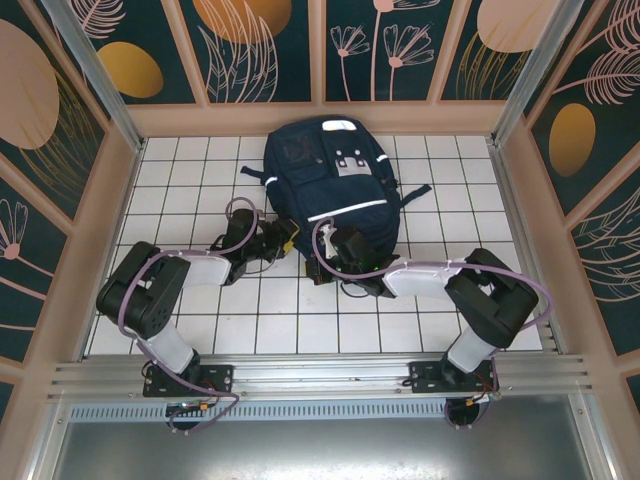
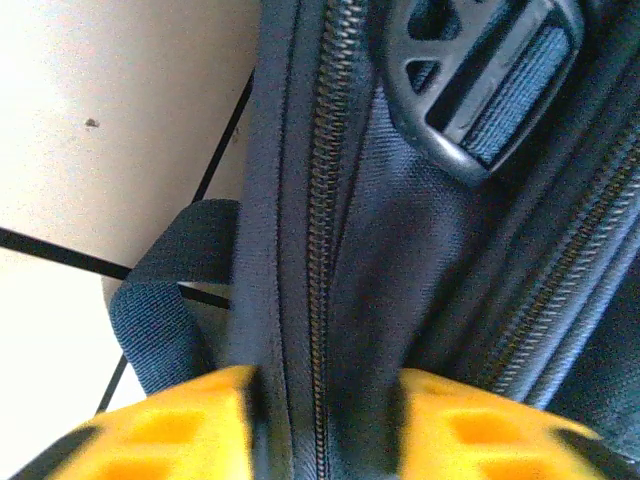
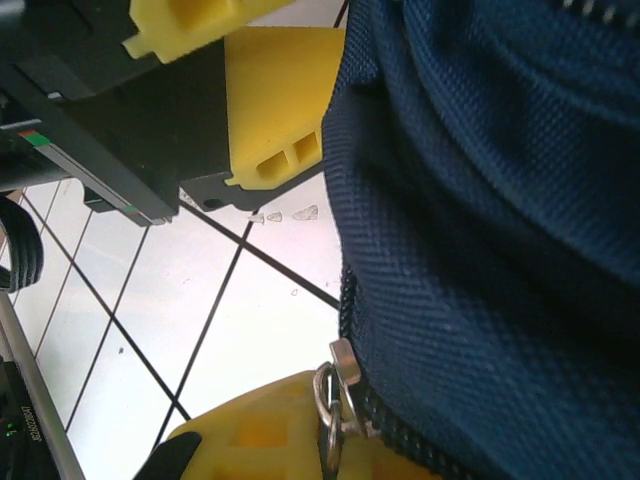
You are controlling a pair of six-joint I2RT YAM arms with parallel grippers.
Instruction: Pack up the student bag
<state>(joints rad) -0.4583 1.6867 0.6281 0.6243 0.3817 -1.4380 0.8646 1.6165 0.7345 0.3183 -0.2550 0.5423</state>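
a white tiled table top (image 1: 300,310) crossed by dark grid lines lies inside teal wall panels (image 1: 250,50) painted with orange discs and pale leaf outlines. a ribbed aluminium rail (image 1: 320,378) runs along the near edge.

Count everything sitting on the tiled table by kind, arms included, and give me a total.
student bag: 1
robot arms: 2, the left arm and the right arm
Total: 3
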